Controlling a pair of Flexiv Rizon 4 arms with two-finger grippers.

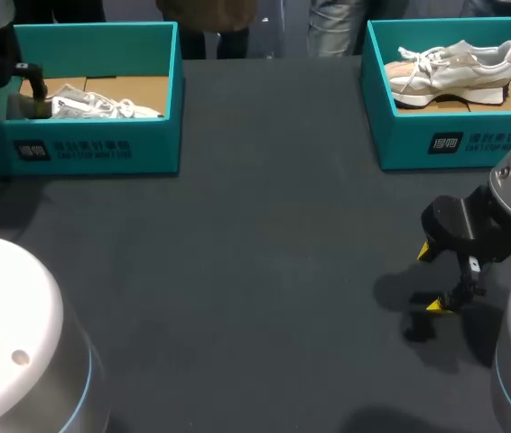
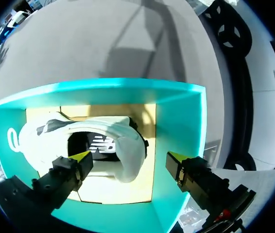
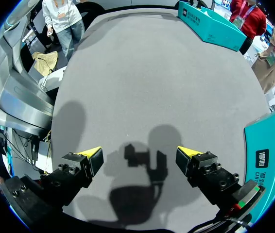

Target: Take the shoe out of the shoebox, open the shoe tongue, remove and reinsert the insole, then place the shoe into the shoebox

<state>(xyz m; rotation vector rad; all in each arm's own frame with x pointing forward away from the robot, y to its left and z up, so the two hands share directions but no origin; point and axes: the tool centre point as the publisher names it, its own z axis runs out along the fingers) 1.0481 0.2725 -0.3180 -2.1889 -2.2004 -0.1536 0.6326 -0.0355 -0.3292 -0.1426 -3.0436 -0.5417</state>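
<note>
The white shoe (image 2: 103, 128) lies in its shoebox (image 2: 181, 121) just ahead of the wide-open left tool (image 2: 128, 158).

The left shoebox (image 1: 84, 149) holds one shoe (image 1: 102, 106), the right shoebox (image 1: 454, 142) another shoe (image 1: 454, 68).

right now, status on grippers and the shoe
Left gripper open over the box. White shoe inside, not gripped. Right gripper open above the table. Nothing blocking the shoe.

left claw (image 2: 128, 160) at far left, pointing down, fingers spread wide. right claw (image 1: 432, 278) low at near right, fingers likewise spread.
</note>
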